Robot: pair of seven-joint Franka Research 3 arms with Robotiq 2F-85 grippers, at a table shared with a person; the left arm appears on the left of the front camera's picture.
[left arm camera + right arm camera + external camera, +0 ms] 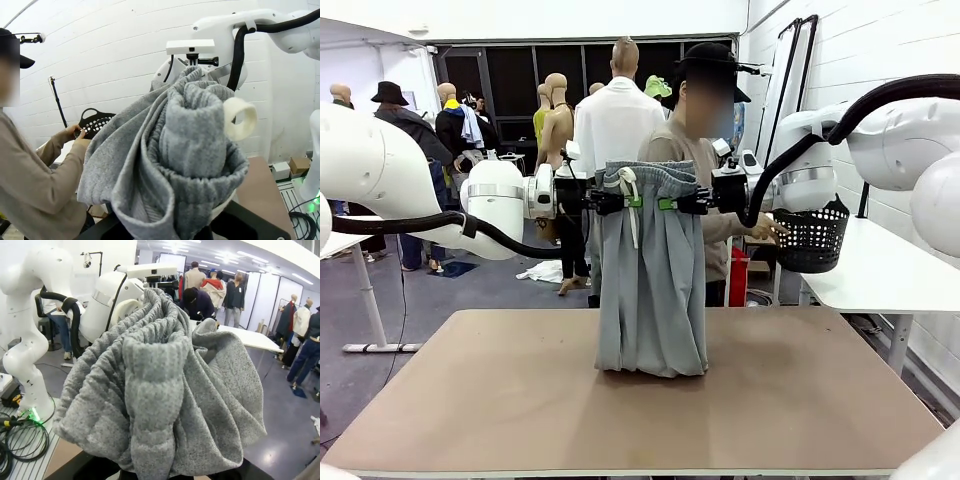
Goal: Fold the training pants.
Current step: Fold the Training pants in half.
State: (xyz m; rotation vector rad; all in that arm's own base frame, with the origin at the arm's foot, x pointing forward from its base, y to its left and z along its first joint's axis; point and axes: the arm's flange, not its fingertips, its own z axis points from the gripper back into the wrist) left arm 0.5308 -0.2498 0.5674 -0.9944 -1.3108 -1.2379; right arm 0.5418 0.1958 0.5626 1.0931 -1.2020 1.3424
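Left gripper pinched shut on the waistband's left end, centre of the front view; right gripper pinched shut on the waistband's right end, just beside it. Green pads show at both grips.

The training pants hang between them at frame centre, waistband bunched, legs falling straight, hems resting on the table. Pale drawstring dangles from the left side of the waistband.

The person stands directly behind the pants, partly screened by them. One hand reaches to a black perforated basket at centre right, on a white side table; contents cannot be told.

Fabric: light grey jersey, gathered elastic top, vertical folds. In the left wrist view the cloth bulks in the middle.
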